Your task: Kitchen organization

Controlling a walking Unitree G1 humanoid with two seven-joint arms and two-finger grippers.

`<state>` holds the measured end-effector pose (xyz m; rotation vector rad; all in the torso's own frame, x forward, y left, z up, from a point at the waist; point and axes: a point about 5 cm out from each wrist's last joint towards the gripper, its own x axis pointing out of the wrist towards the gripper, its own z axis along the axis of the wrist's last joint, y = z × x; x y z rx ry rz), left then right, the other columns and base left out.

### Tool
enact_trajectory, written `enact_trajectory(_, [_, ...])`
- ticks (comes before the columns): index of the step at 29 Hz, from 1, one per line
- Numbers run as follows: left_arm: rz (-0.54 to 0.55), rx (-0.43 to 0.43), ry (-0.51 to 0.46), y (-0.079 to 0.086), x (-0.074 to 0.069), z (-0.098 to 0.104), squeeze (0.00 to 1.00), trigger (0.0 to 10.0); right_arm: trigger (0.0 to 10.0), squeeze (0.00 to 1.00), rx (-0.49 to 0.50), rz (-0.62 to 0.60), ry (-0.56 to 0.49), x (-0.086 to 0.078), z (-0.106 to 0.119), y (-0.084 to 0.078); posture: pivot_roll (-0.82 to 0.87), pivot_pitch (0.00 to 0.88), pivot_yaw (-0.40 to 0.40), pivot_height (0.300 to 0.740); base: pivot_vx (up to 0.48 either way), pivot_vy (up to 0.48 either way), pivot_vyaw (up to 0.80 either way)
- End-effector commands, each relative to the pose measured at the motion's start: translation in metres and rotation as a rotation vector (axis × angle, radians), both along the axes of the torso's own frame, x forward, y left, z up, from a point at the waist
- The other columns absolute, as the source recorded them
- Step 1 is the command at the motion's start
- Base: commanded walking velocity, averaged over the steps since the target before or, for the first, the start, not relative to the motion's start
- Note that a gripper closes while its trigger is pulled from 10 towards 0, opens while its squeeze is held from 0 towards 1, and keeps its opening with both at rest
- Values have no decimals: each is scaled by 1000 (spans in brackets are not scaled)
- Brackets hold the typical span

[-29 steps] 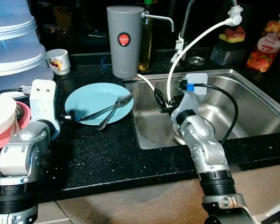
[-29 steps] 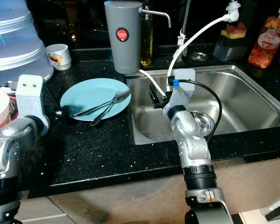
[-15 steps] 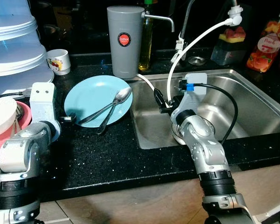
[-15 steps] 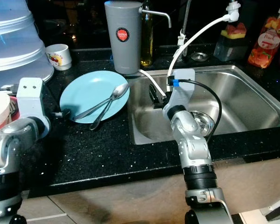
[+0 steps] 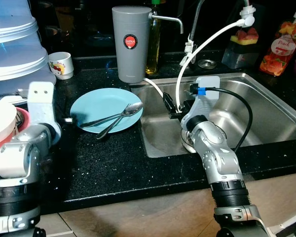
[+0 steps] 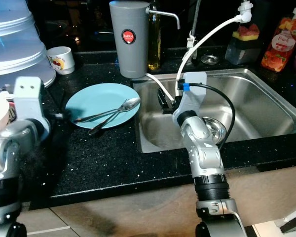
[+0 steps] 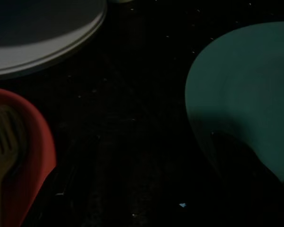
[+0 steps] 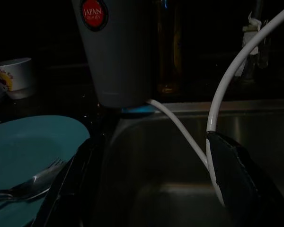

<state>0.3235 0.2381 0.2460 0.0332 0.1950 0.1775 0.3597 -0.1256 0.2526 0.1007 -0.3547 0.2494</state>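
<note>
One blue plate [image 5: 102, 108], two utensils: fork [image 5: 106, 118], spoon [image 5: 119, 120].

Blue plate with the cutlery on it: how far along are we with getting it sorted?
Early. Nothing looks done: the blue plate sits on the black counter beside the sink, with the spoon and fork lying across it. In hand: the left claw is at the plate's rim. The right claw hangs open over the sink, holding nothing. Moving plate and cutlery is left.
</note>
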Motion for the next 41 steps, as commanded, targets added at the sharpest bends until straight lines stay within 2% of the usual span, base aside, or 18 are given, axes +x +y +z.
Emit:
enact_trajectory(1, [32,18,-2,3,-3,6,0,10000,10000,0,1,10,-13,0,6,0,-11,72,1,740,0,0,0])
enact_trajectory(5, [44,18,0,4,-8,8,0,10000,10000,0,1,11,-14,0,6,0,-10,72,-1,740,0,0,0])
enact_trajectory(10, [13,-56,69,-7,-16,-1,0,10000,10000,0,-3,24,-18,0,7,1,-7,73,-2,740,0,0,0])
enact_trajectory(25, [75,-67,122,2,-28,1,0,10000,10000,0,-3,31,-16,0,8,2,-4,72,-1,740,0,0,0])
enact_trajectory(34, [50,-119,191,3,-29,-13,0,10000,10000,0,-3,34,-15,0,7,3,-2,74,0,740,0,0,0])
enact_trajectory(41, [7,-100,234,2,-27,-21,0,10000,10000,0,-4,31,-15,-1,7,2,-5,75,2,740,0,0,0])
